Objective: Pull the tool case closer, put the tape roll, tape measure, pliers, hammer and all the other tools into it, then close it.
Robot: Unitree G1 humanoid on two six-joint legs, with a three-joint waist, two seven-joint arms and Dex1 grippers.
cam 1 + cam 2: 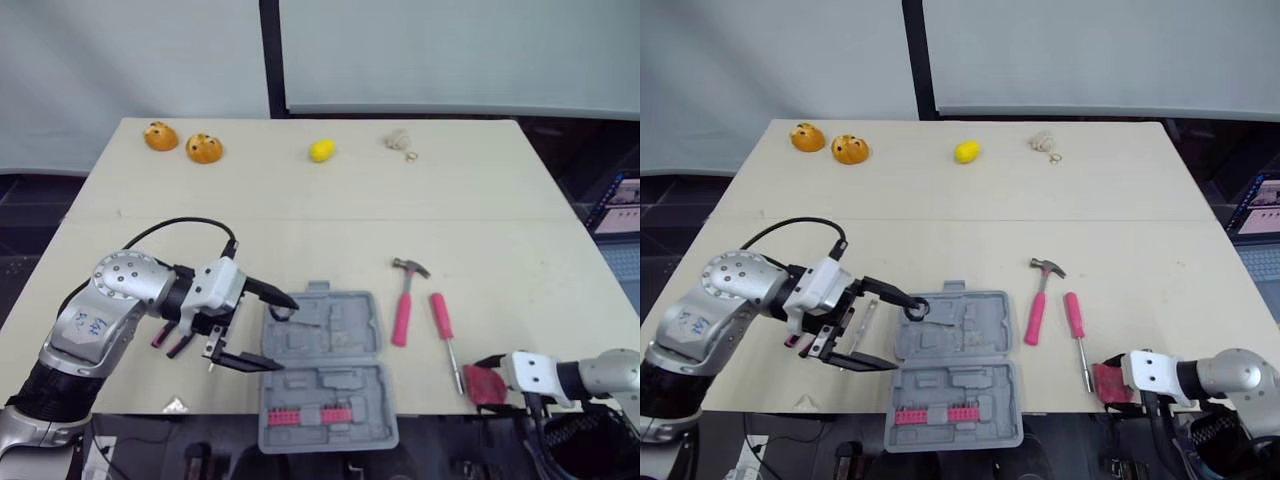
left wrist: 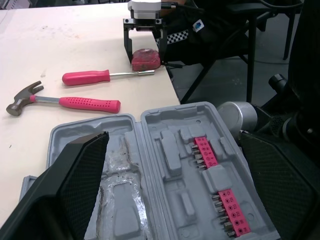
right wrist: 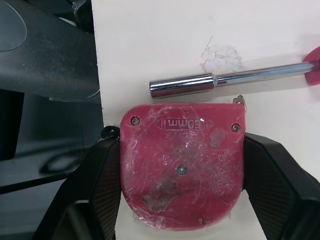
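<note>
Nearest me, the open grey tool case sits at the table's near edge, its front end hanging over. I see the left gripper spread wide at the case's left side, holding nothing, its far fingertip at the lid's corner. The right gripper has closed on the red tape measure, a finger against each side, just beside the screwdriver's tip
</note>
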